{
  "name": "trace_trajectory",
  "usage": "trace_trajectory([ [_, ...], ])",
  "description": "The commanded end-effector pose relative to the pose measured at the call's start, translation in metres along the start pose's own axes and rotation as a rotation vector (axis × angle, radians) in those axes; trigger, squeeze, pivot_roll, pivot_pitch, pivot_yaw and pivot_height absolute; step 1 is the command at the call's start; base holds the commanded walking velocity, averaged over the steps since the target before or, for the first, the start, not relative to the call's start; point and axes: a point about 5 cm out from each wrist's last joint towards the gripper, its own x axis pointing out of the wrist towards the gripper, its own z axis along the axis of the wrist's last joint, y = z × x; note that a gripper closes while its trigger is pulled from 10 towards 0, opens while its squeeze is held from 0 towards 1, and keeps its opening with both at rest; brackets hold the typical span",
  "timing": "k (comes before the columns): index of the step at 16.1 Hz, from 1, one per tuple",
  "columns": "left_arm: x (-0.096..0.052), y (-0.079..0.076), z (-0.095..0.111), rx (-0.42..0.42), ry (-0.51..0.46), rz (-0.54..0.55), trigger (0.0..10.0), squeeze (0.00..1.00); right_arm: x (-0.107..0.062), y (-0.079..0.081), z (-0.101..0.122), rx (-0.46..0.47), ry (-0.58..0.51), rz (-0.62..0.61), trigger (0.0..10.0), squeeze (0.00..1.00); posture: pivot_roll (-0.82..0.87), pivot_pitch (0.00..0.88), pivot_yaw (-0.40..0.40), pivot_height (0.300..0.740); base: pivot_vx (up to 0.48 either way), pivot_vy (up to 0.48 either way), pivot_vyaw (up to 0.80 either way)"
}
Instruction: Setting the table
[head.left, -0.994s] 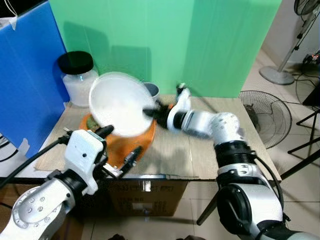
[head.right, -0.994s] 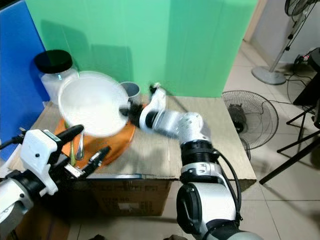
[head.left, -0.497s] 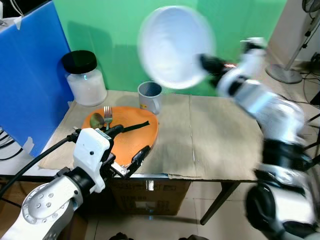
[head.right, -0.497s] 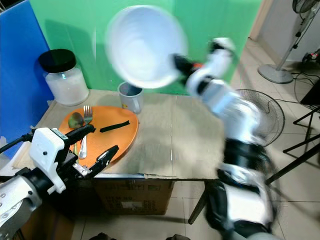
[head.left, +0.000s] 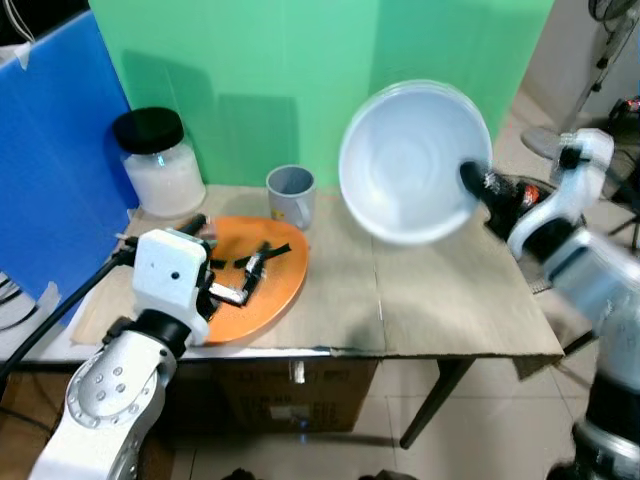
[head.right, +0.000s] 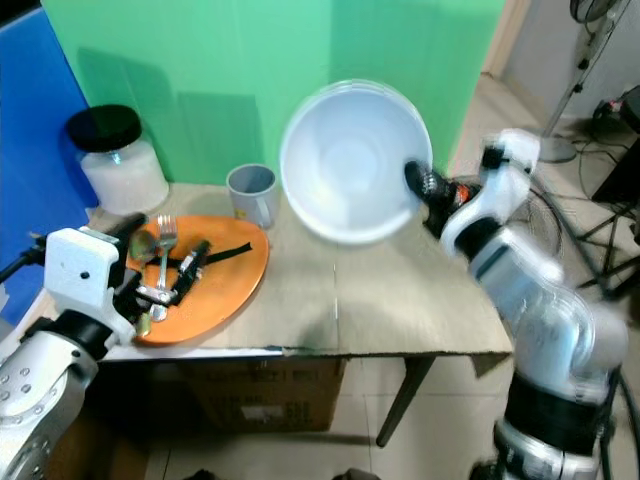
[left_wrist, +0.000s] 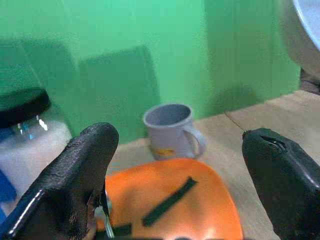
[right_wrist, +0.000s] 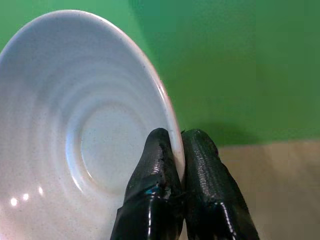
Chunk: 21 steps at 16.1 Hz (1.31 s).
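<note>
Jar (head.left: 158, 160) with black lid stands far left against the blue panel (head.left: 50, 150); beside it my left gripper (head.left: 235, 272) hovers spread wide over the orange plate (head.left: 268, 290), holding nothing; a fork (head.right: 163, 240) and a black strip (left_wrist: 168, 201) lie on that plate; the grey mug (head.left: 291, 193) stands just behind it, handle toward the bare cardboard tabletop (head.left: 440, 300). My right gripper (right_wrist: 176, 165) pinches the rim of the white bowl (head.left: 415, 160), held in the air above the table's right half, tilted nearly on edge, hollow facing me; half a second ago it was higher and further left, a second ago over the orange plate. A fan (head.right: 590, 20) stands on the floor beyond.
</note>
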Motion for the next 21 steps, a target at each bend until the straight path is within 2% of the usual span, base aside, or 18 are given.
trace_trajectory([
  [1, 0.002, -0.001, -0.002, -0.005, -0.008, 0.055, 10.0, 0.00, -0.007, 0.001, 0.001, -0.037, -0.053, -0.047, 10.0, 0.00, -0.08, 0.000, 0.016, 0.740, 0.000, 0.000, -0.76],
  [3, 0.001, -0.006, -0.007, -0.011, 0.006, 0.090, 10.0, 0.00, -0.015, 0.003, -0.008, -0.075, -0.094, -0.086, 10.0, 0.00, -0.08, 0.000, 0.011, 0.740, 0.000, 0.000, -0.76],
  [4, 0.001, -0.010, -0.009, 0.010, 0.018, 0.063, 10.0, 0.00, -0.017, 0.002, -0.009, -0.074, -0.108, -0.093, 10.0, 0.00, -0.08, 0.000, 0.009, 0.740, 0.000, 0.000, -0.76],
  [8, 0.003, -0.006, -0.010, -0.006, 0.020, 0.105, 10.0, 0.00, -0.020, -0.003, -0.013, -0.057, -0.114, -0.139, 10.0, 0.00, -0.08, 0.000, 0.012, 0.740, 0.000, 0.000, -0.76],
  [10, 0.003, -0.003, -0.013, -0.038, 0.049, 0.156, 10.0, 0.00, -0.018, 0.000, -0.014, -0.062, -0.124, -0.153, 10.0, 0.00, -0.08, 0.000, 0.009, 0.740, 0.000, 0.000, -0.76],
  [12, 0.002, -0.002, -0.014, -0.035, 0.052, 0.177, 10.0, 0.00, -0.017, 0.000, -0.016, -0.088, -0.144, -0.196, 10.0, 0.00, -0.08, 0.000, 0.006, 0.740, 0.000, 0.000, -0.76],
  [15, -0.003, 0.002, -0.019, 0.004, 0.067, 0.239, 10.0, 0.00, -0.015, 0.004, -0.024, -0.063, -0.102, -0.152, 10.0, 0.00, -0.08, 0.000, 0.001, 0.740, 0.000, 0.000, -0.76],
  [17, -0.004, 0.003, -0.019, -0.037, 0.067, 0.261, 10.0, 0.00, -0.015, 0.004, -0.027, -0.066, -0.080, -0.157, 10.0, 0.00, -0.08, 0.000, -0.001, 0.740, 0.000, 0.000, -0.76],
  [21, -0.001, 0.011, -0.018, -0.023, 0.050, 0.283, 10.0, 0.00, -0.010, 0.001, -0.032, -0.095, -0.047, -0.188, 10.0, 0.00, -0.08, 0.000, -0.006, 0.740, 0.000, 0.000, -0.76],
])
